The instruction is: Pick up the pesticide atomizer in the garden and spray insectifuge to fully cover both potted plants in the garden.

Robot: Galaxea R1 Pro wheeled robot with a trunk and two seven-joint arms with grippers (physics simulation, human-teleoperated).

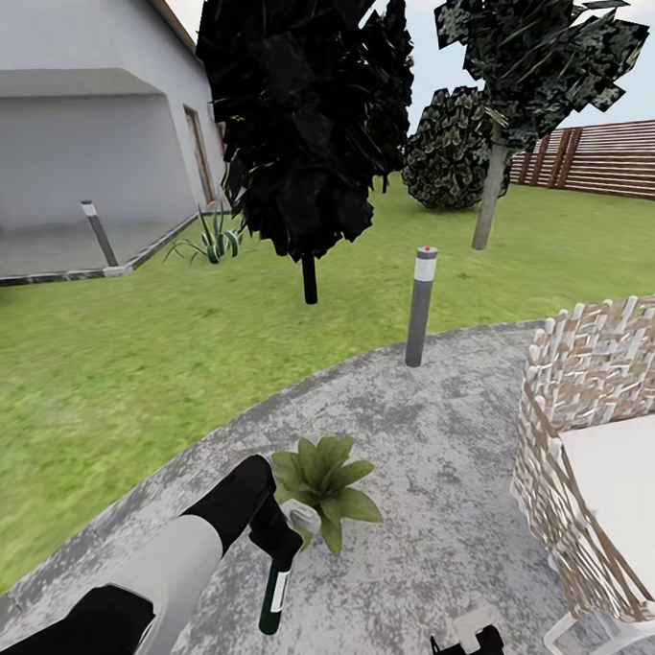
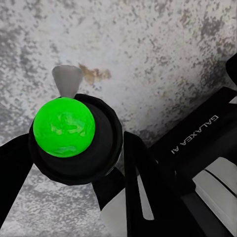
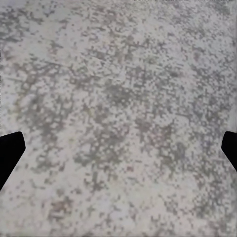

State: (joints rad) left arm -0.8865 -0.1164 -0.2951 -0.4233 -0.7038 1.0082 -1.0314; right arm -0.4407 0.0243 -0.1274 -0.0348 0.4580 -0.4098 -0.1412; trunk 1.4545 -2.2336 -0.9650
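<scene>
Pesticide atomizer (image 1: 274,591), the small dark green spray bottle with a white band, is hanging in the left gripper (image 1: 281,546), whose jaws are closing around its upper part. Its long axis is running nearly upright, base toward the round grey stone patio (image 1: 422,476) and bright green top up in the jaws. In the left wrist view the bottle is showing end-on as a bright green round top (image 2: 64,127) (an odd colour, seen from above) inside a dark ring.

One potted plant (image 1: 326,481), a low rosette of broad pointed green leaves, is sitting just beyond the bottle, slightly toward the robot's right, nearly touching the gripper. I judge the coming spray depends on aiming the nozzle that way.

Over bare stone, the right gripper (image 3: 118,148) is holding its jaws wide apart and empty.
</scene>
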